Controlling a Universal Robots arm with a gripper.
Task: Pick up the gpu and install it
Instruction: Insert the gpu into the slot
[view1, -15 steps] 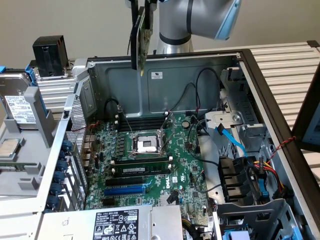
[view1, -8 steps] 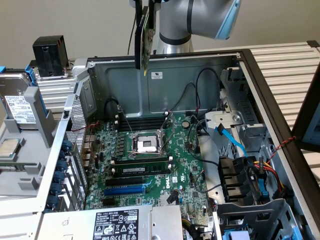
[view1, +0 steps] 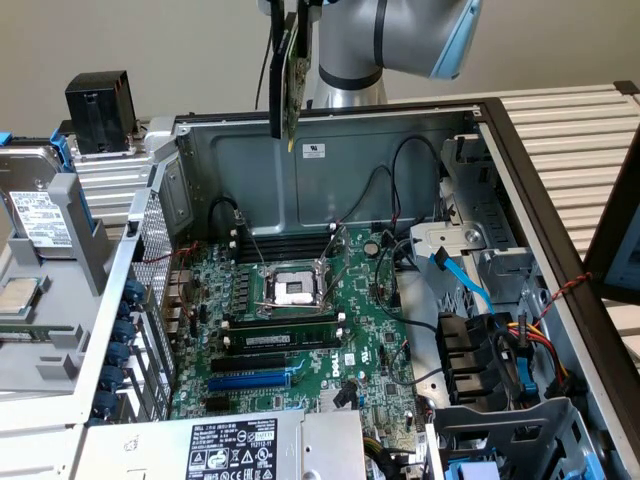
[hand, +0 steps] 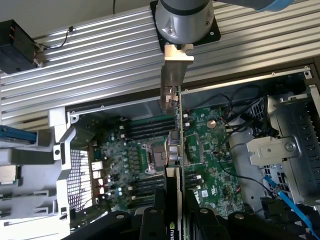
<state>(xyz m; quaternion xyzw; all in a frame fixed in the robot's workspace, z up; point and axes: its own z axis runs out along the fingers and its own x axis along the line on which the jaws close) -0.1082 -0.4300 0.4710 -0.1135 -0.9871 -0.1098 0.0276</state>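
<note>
The gpu (view1: 288, 75) hangs on edge high above the open computer case, over its back wall. In the wrist view the gpu (hand: 175, 150) runs edge-on away from the camera, with its black shroud, its green board edge and its silver end bracket (hand: 176, 75) at the far end. My gripper (hand: 175, 222) is shut on the card, one black finger (hand: 150, 220) on each side of it. Below lies the green motherboard (view1: 375, 345) with its blue and black expansion slots (view1: 250, 380).
One RAM stick sits by the CPU socket (view1: 295, 290). Black, blue and coloured cables (view1: 470, 290) and a drive cage (view1: 500, 420) fill the case on the exterior view's right. The power supply (view1: 230, 445) is in front. A hard drive (view1: 35, 215) and a black box (view1: 100, 110) stand outside.
</note>
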